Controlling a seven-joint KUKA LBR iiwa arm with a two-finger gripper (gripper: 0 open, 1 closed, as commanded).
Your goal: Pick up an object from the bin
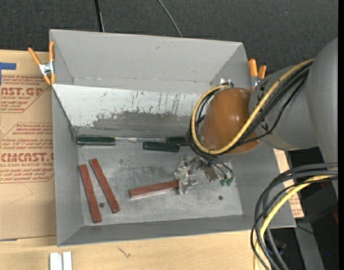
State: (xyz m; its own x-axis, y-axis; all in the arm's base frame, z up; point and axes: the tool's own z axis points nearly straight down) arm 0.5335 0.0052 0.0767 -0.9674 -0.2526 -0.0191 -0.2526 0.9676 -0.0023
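**Meeting the stick at its near end**

Hanging low over the floor of the grey metal bin (152, 61), my gripper (185, 181) sits at the right-hand tip of a flat, reddish-brown wooden stick (152, 191). That stick lies on the floor between 6 and 7 o'clock from the bin's middle. From where I am, its whole length runs away from me between 8 and 9 o'clock. Its long axis is close to a 9-to-3 line, with the far end dipped a little toward the front wall.

So I am at one end of it, not over its middle. I judge that this is what the next move depends on: lifted from the tip, the far end would likely sag or swing. My gripper and the stick's end appear to touch, but I cannot tell whether I am open, closed or clamped on it, because my orange domed wrist cover (228, 117) and cables crowd the spot.

Two more reddish-brown sticks (89, 198) (104, 185) lie side by side, well apart from me at 9 o'clock. Two dark green-handled tools (96, 141) (161, 145) rest along the back wall at 11 o'clock.
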